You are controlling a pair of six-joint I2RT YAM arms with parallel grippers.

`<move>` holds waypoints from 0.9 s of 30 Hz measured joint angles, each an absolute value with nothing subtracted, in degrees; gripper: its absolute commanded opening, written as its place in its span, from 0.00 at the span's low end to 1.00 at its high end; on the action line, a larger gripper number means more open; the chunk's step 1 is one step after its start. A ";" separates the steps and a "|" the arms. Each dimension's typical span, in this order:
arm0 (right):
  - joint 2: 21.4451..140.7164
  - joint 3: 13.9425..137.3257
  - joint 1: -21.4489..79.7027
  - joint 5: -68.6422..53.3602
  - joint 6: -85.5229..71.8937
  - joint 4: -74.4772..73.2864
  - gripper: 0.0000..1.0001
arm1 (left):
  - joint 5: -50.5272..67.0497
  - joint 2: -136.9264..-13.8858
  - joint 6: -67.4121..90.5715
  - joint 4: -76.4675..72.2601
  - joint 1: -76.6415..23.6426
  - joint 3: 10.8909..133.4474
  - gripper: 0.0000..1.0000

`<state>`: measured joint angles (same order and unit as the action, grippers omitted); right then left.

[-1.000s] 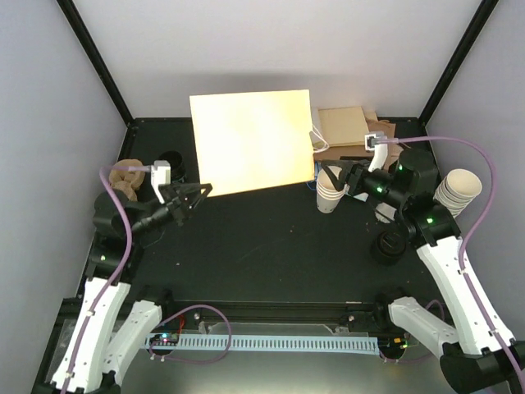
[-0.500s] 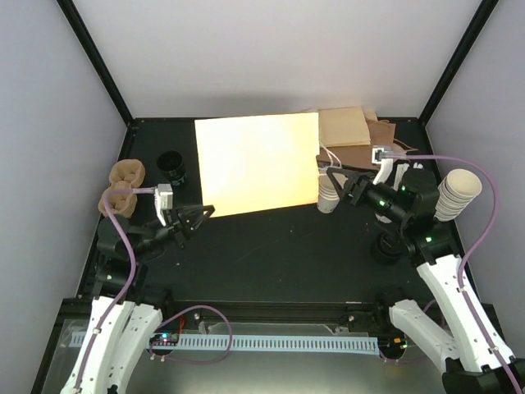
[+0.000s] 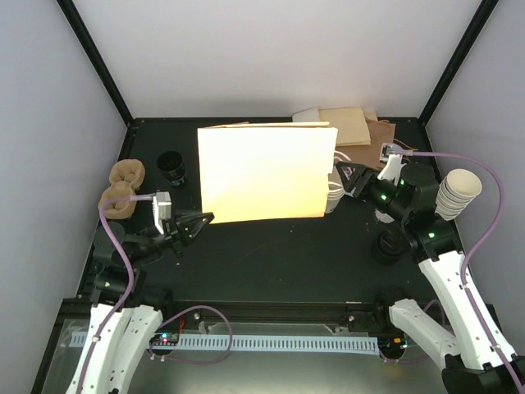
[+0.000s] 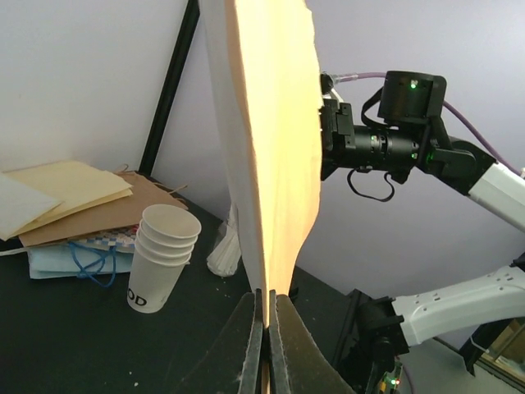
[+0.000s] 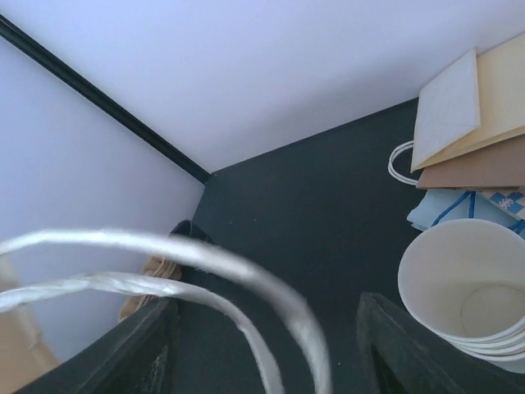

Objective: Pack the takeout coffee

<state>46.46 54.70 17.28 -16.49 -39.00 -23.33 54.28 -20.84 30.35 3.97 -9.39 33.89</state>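
Black bench point(image 3: 279, 263) under white walls point(image 3: 271, 57): the takeout coffee point(image 3: 386, 245), seemingly the black-lidded cup beside the right arm point(image 3: 447, 263), stands outside the paper bag point(image 3: 262, 172). Probably light and crushable; grip its wall gently below the lid, upright. The left pincer point(image 4: 264, 324) clamps the bag's lower edge; the right pincer point(image 3: 344, 176) stands apart around the twine handles point(image 5: 123, 240). Bag's inside is hidden; the top stacked cup point(image 5: 459, 287) is empty.

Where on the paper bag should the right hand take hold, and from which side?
Grip the white rope handles looping out of the paper bag at its right-hand end, coming in from the right. The bag is flat and thin, its other end pinched by the left hand; the loops lie between the open fingers of the right hand.
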 measured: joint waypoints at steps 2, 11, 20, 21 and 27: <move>46.65 54.96 17.28 -16.84 -39.35 -23.66 0.53 | 54.48 -20.53 30.04 4.03 -9.39 33.71 0.02; 46.54 55.68 17.28 -18.50 -41.06 -26.52 0.23 | 54.94 -19.81 28.58 4.25 -9.39 33.71 0.02; 46.17 57.63 17.28 -19.44 -39.00 -29.89 0.14 | 54.87 -19.81 27.40 4.62 -9.39 33.71 0.01; 46.19 58.04 17.28 -19.62 -38.87 -30.22 0.12 | 54.85 -19.81 27.33 4.64 -9.39 33.71 0.02; 46.15 59.29 17.28 -20.27 -38.26 -31.53 0.07 | 54.00 -19.90 26.59 5.10 -9.39 33.71 0.02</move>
